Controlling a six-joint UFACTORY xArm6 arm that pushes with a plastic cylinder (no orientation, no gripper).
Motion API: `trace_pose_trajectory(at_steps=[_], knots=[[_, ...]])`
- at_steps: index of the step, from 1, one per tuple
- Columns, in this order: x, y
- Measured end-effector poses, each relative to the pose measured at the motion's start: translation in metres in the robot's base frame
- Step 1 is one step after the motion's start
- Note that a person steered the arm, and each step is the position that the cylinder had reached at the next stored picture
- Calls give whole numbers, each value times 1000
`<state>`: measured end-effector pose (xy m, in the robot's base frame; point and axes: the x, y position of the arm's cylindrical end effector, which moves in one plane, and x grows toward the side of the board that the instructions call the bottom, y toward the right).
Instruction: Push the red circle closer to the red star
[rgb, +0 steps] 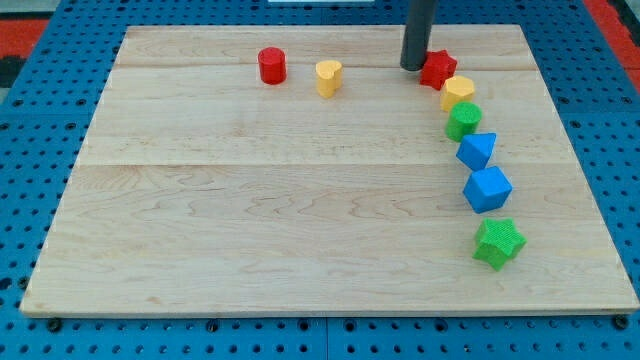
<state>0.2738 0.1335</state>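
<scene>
Nearest the view's bottom on the pale wooden board (300, 250) sits a green plastic star (498, 243), and from it a curved line climbs through a blue cube-like block (487, 189), a blue faceted block (476, 151), a green rounded block (463, 121) and a yellow rounded block (458, 92) to the red plastic star (437, 69). My tip (413, 66) has no jaws to report and rests just left of the red star, seemingly touching it. Farthest back, the red plastic circle (272, 65) stands well apart to the left with a yellow heart-like block (328, 77) between; it looks light, rigid and ready to slide, best pushed squarely on its left wall.
</scene>
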Motion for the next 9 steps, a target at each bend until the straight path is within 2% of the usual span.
trace_pose_trajectory(at_steps=[1,2,4,5,6,7,8,9], knots=[[0,15],[-7,-33],[-48,-182],[-35,-238],[-12,-270],[17,-246],[15,-193],[1,-166]])
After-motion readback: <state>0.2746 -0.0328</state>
